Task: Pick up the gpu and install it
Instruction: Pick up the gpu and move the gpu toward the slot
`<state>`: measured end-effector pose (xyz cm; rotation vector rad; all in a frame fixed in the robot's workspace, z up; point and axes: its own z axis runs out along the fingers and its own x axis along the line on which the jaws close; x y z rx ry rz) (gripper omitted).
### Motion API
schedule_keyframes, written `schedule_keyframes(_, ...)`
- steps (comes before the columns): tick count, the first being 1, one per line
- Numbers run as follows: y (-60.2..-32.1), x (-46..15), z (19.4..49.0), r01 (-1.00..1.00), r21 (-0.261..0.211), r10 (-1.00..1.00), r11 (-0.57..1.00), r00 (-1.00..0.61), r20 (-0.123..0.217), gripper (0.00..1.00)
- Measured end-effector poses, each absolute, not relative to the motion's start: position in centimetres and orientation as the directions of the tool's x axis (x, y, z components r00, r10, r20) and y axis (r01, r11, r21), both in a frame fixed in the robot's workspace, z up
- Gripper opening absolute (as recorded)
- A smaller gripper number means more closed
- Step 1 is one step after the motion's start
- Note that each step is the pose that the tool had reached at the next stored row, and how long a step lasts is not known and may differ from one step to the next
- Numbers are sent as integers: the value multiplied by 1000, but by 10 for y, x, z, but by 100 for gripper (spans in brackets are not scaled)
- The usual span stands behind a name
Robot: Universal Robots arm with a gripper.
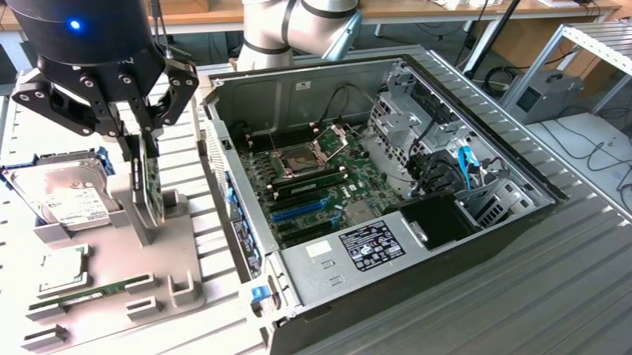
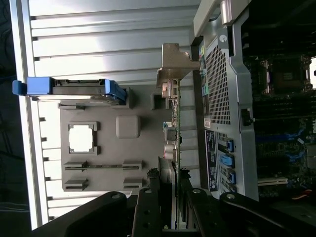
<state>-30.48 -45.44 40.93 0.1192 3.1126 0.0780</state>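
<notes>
Workshop: my black pincer (image 1: 144, 151) is clenched on the thin, dark, rectangular gpu card (image 1: 148, 194). The card hangs upright above the grey moulded plastic holder (image 1: 118, 277), which sits on the ribbed metal surface (image 1: 553, 296). From my wrist, the gpu card (image 2: 174, 123) is a mere sliver between my fingers (image 2: 148, 207). Its angled silver end bracket (image 2: 173, 69) is at the far end, and the fan face is hard to make out. A silver hard drive with a white label (image 1: 64, 200) leans in the holder just beside it. The open grey steel computer case (image 1: 286, 96) sits near with its green motherboard (image 1: 316, 185) exposed and its lower corner cut off.
</notes>
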Motion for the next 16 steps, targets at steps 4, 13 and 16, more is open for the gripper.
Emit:
schedule_keyframes(4, -454, -305, 410, 76, 51, 77, 996, -997, -24, 26)
schedule_keyframes(13, -454, -305, 412, 76, 51, 77, 996, -997, -24, 26)
schedule_keyframes(16, -454, -305, 413, 76, 51, 77, 996, -997, -24, 26)
